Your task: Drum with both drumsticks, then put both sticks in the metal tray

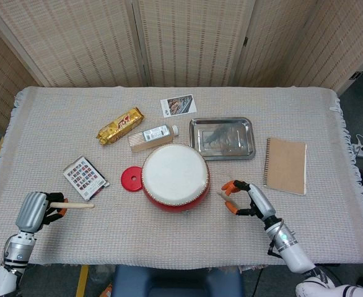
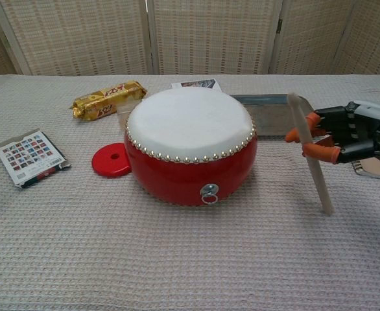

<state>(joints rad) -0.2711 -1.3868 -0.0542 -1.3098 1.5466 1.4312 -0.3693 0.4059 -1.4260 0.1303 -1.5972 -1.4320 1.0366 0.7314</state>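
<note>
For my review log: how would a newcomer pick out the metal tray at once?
Start at the red drum mid-table. Just beyond it, toward the screen and the robot's right, lies the metal tray, between a photo card and a brown notebook. It is the only shiny silver rectangle with a raised rim.

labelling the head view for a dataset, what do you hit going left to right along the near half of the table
left hand → its drumstick → card box → red disc → drum → right hand → notebook
</note>
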